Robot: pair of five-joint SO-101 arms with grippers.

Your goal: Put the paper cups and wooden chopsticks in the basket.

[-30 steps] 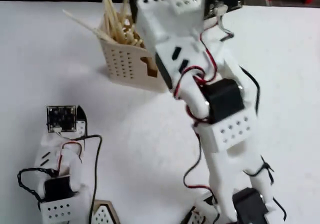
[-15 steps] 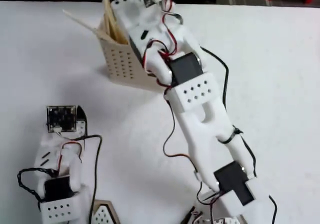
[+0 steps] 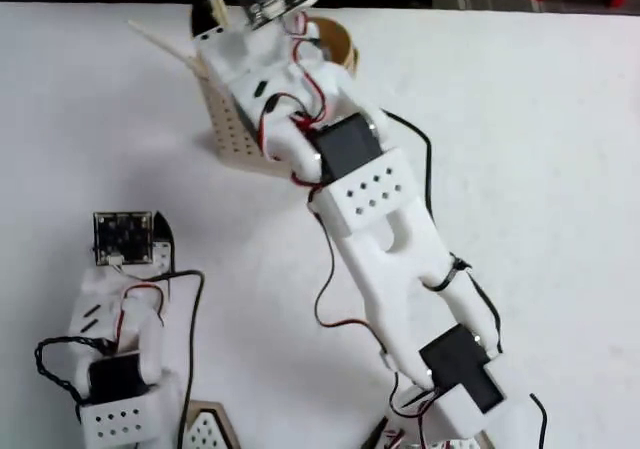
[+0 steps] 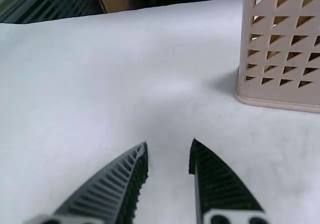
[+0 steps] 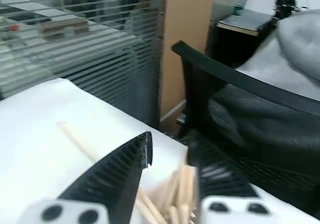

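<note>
While wooden chopsticks (image 3: 162, 42) stand in the basket (image 3: 240, 134) from the high view, my left gripper (image 4: 169, 143) sits spread over the table (image 4: 75, 84) and my right gripper (image 5: 170, 139) hangs spread above the sticks, so I judge the drop done and a move further left, over the chopstick sticking out of the basket, next.

Right arm (image 3: 370, 219) lies over the basket (image 3: 235, 129), hiding most of it; chopsticks (image 3: 160, 42) jut from its far corner, a cup (image 3: 338, 37) rim shows at its far side; left arm (image 3: 120, 309) sits well apart
</note>
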